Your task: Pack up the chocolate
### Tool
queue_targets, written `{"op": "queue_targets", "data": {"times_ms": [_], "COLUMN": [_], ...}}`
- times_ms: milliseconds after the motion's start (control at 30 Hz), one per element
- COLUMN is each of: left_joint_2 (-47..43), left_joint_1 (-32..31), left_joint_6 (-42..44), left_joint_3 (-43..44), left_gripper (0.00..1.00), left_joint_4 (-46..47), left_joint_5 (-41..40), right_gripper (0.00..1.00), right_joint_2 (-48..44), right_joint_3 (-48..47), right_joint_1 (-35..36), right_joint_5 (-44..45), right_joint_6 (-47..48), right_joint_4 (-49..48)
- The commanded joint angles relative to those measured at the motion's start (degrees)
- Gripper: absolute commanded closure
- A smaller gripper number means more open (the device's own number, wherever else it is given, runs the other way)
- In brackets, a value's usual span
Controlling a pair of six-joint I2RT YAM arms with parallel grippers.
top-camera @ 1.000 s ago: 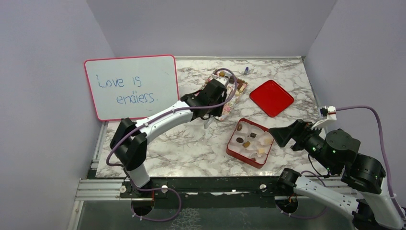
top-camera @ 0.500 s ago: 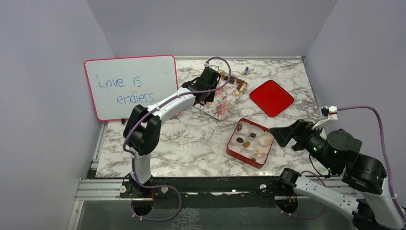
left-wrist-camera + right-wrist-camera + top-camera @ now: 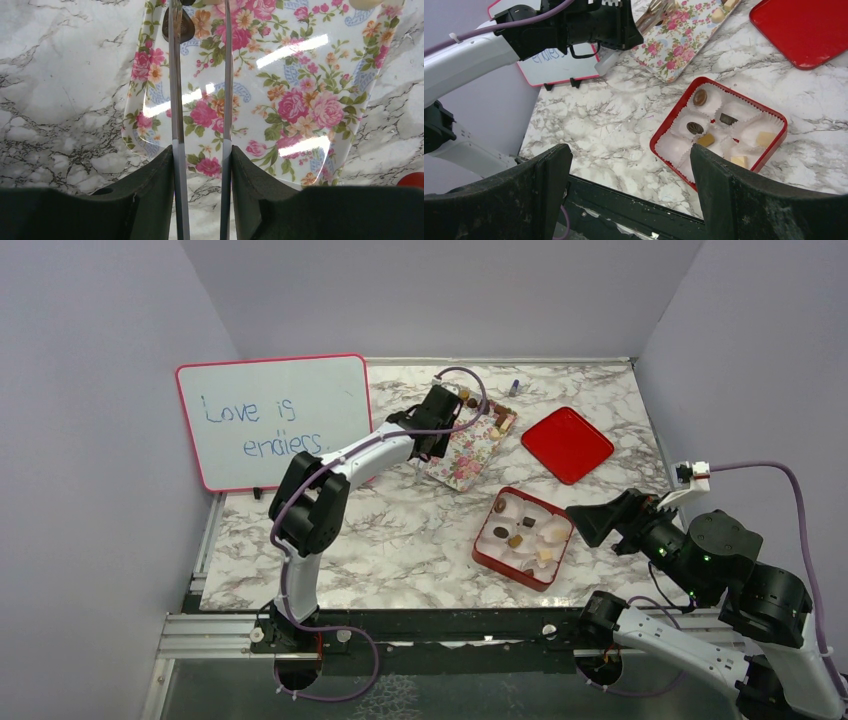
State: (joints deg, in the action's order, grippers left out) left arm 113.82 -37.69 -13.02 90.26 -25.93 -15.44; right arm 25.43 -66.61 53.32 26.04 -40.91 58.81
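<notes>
Several chocolates point(image 3: 497, 423) lie at the far end of the floral tray point(image 3: 470, 455); more sit in white paper cups in the red box point(image 3: 480, 545). My left gripper point(image 3: 437, 420) hovers over the tray's far left part, shut on metal tongs point(image 3: 175, 90). In the left wrist view the left gripper point(image 3: 201, 152) squeezes the two tong arms, which stand apart and run off the top edge. A dark chocolate point(image 3: 184, 27) lies just beside the left tong arm. My right gripper point(image 3: 629, 150) is open and empty, hanging near the box's right side point(image 3: 595, 523).
A red lid point(image 3: 567, 444) lies right of the tray. A whiteboard point(image 3: 272, 420) leans at the left wall. A small blue-capped object point(image 3: 514, 387) sits by the back edge. In the right wrist view, the box point(image 3: 664, 130) shows dark, light brown and cream pieces.
My left arm has folded up and carried the tongs from the tray's near left side back toward its far end. The right arm has barely moved.
</notes>
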Motion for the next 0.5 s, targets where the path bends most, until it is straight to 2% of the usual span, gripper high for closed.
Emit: {"op": "queue_targets", "data": {"times_ms": [0,467], "left_joint_2": [0.8,2.6], "left_joint_1": [1.25,2.27], "left_joint_6": [1.0,0.39], "left_joint_3": [1.72,1.98], "left_gripper": [0.58,0.61], "left_joint_4": [2.36,3.61], "left_joint_5": [1.49,8.14], "right_gripper": [0.06,0.06], "right_joint_2": [-0.01,-0.27], "right_joint_3": [-0.63,-0.86], "right_joint_1": [0.47,0.41], "right_joint_5": [-0.1,-0.02], "right_joint_6": [0.3,0.04], "right_joint_4": [-0.4,-0.01]}}
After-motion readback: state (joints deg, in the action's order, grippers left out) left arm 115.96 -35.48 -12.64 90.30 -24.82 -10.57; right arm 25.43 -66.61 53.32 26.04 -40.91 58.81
